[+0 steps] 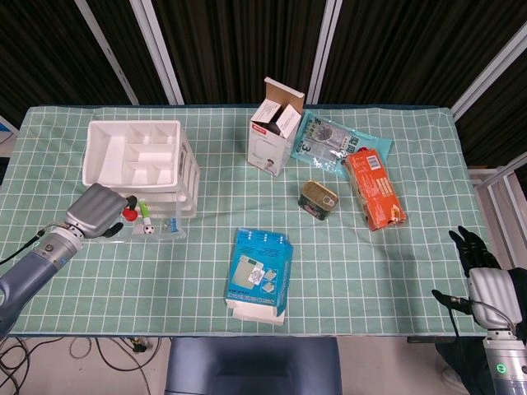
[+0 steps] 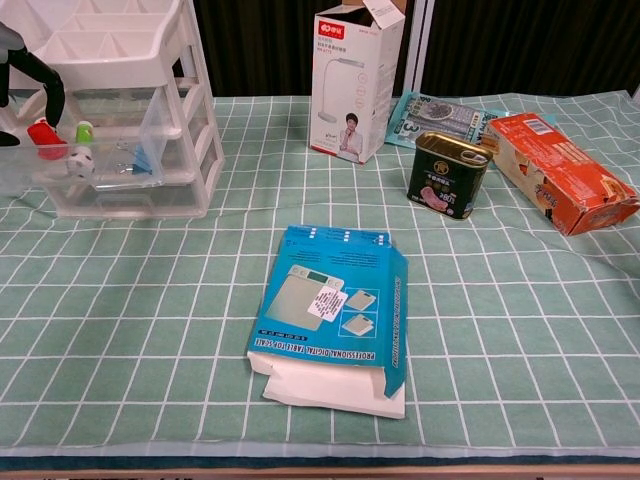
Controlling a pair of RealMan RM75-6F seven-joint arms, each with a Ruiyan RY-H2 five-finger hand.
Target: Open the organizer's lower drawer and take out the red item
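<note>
Flanking blue box, organizer, tin

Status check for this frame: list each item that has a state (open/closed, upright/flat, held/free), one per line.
Lower drawer: pulled open.
Red item: in the open drawer, left hand's fingers at it; grip unclear.
Left hand: reaching into the drawer.
Right hand: idle off the table's edge, holding nothing.
White carton: upright, top flaps open.
Blue box: lying flat, end flap open.
Tin can: upright, closed.
Orange box: lying flat.
</note>
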